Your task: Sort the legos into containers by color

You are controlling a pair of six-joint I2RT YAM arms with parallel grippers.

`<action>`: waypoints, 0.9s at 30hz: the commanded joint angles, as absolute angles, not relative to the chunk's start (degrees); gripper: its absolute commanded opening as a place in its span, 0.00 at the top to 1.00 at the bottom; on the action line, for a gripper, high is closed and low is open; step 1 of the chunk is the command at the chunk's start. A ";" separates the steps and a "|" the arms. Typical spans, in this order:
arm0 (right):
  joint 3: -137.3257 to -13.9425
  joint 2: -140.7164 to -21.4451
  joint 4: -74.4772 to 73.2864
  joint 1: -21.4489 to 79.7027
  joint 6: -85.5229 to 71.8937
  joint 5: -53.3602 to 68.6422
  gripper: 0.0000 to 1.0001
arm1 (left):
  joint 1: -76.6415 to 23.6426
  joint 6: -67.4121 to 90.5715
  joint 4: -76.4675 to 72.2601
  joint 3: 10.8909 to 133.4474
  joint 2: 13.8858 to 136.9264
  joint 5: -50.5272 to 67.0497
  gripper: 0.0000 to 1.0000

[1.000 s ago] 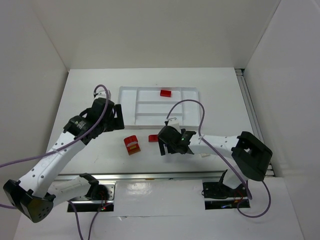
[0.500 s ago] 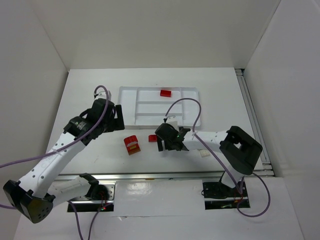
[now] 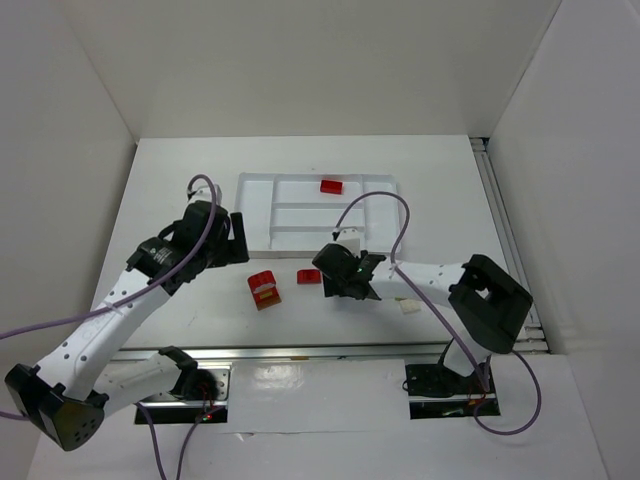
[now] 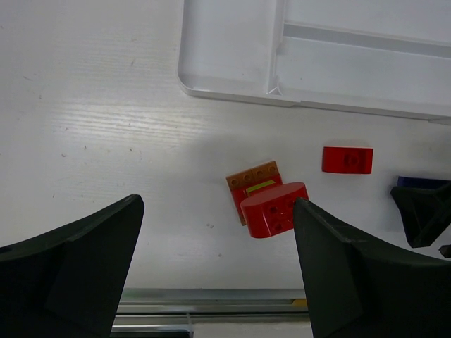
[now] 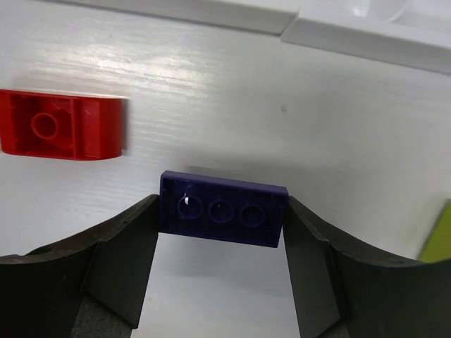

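Observation:
The white tray [image 3: 256,212] lies at the table's far middle, with one red brick [image 3: 331,186] in its far slot. My right gripper [image 3: 338,284] is shut on the blue brick [image 5: 223,209], held by its short ends just above the table, in front of the tray [image 5: 366,32]. A flat red brick [image 5: 62,128] lies just left of it. A red brick [image 4: 273,209] sits on an orange-brown brick [image 4: 254,174] with a lime green one [image 4: 261,186] between them. My left gripper [image 4: 218,274] is open above this stack.
A cream-white brick [image 3: 408,306] lies on the table right of my right gripper. A yellow-green edge [image 5: 438,234] shows at the right border of the right wrist view. White walls close in the table on three sides, and a metal rail [image 3: 300,352] runs along the near edge.
My right gripper has turned and shifted slightly toward the tray, and the right arm's elbow has swung. The left arm has barely moved. The bricks on the table lie as before.

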State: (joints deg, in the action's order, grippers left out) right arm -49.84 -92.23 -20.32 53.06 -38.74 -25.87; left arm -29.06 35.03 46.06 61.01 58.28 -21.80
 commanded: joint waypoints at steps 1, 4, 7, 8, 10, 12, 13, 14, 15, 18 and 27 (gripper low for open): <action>-54.31 -86.93 -23.55 53.79 -39.64 -32.94 0.42 | -29.18 36.12 43.16 59.94 57.13 -20.92 0.03; -60.10 -89.02 -23.55 49.93 -35.61 -32.96 0.42 | -29.18 35.60 43.15 59.94 57.74 -19.52 0.04; -67.05 -93.24 -21.03 46.51 -28.95 -31.22 0.42 | -29.18 32.97 43.15 59.94 58.27 -18.81 0.07; -70.28 -94.64 -20.22 45.10 -27.96 -29.98 0.42 | -29.18 32.35 43.15 59.94 58.27 -16.81 0.07; -73.99 -99.20 -19.61 41.23 -26.38 -27.09 0.42 | -29.18 30.60 43.15 59.94 58.27 -14.34 0.07; -79.52 -102.20 -18.81 38.69 -24.61 -26.03 0.41 | -29.18 29.71 43.15 60.47 58.27 -12.49 0.07; -81.63 -105.61 -18.81 37.98 -24.09 -25.41 0.41 | -29.18 29.18 43.15 60.47 58.79 -12.48 0.07; -83.65 -107.38 -18.81 37.45 -23.56 -25.40 0.39 | -29.18 29.18 43.68 60.47 58.80 -12.48 0.07; -88.02 -109.23 -19.42 37.44 -22.60 -25.40 0.38 | -29.18 29.18 43.68 59.86 58.80 -12.48 0.07; -95.59 -116.26 -22.41 36.22 -21.45 -26.19 0.36 | -29.18 29.18 43.68 58.63 57.66 -12.48 0.07; -97.66 -119.98 -23.03 35.16 -22.06 -25.31 0.12 | -29.18 29.71 43.68 58.62 57.13 -12.48 0.07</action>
